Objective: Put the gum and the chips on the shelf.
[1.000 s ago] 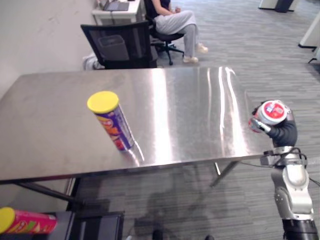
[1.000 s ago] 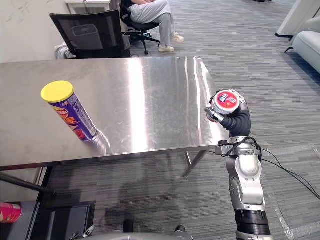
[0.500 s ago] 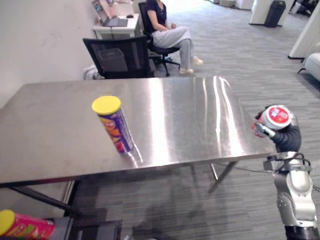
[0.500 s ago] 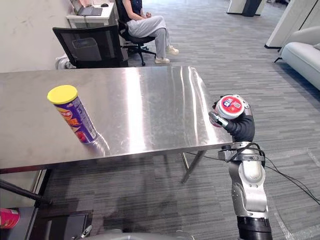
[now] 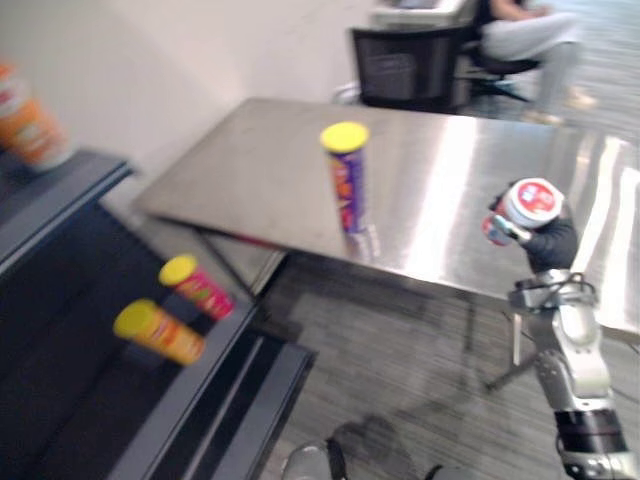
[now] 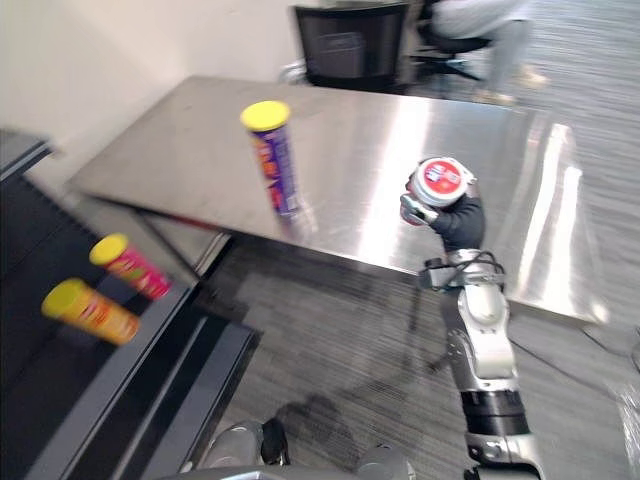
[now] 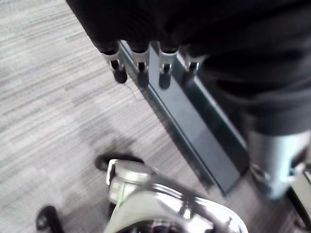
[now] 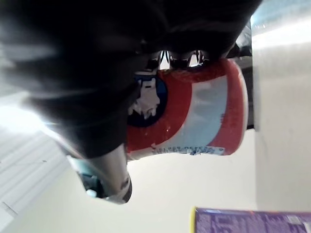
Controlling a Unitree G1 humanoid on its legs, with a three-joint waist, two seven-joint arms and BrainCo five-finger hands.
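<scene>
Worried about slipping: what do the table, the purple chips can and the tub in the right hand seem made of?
Table: metal, probably stainless steel, from its streaky glare. Chips can: likely printed cardboard; yellow lid looks plastic. Tub, gripped in the right hand: probably plastic, smooth printed wrap.

The table point(image 5: 250, 160) is brushed metal, smooth and shiny, with bright streaks of glare across its top. The chips can point(image 5: 349, 185) standing on it has a glossy printed wall and a matt yellow plastic lid. The gum tub point(image 8: 194, 111) looks like smooth, glossy plastic with a printed label. The right hand point(image 6: 460, 222) curled round it wears a dark, matt, ribbed cover. The floor point(image 5: 400, 350) is grey carpet with a fine ribbed weave. The shelf point(image 5: 70, 400) is dark and matt.
</scene>
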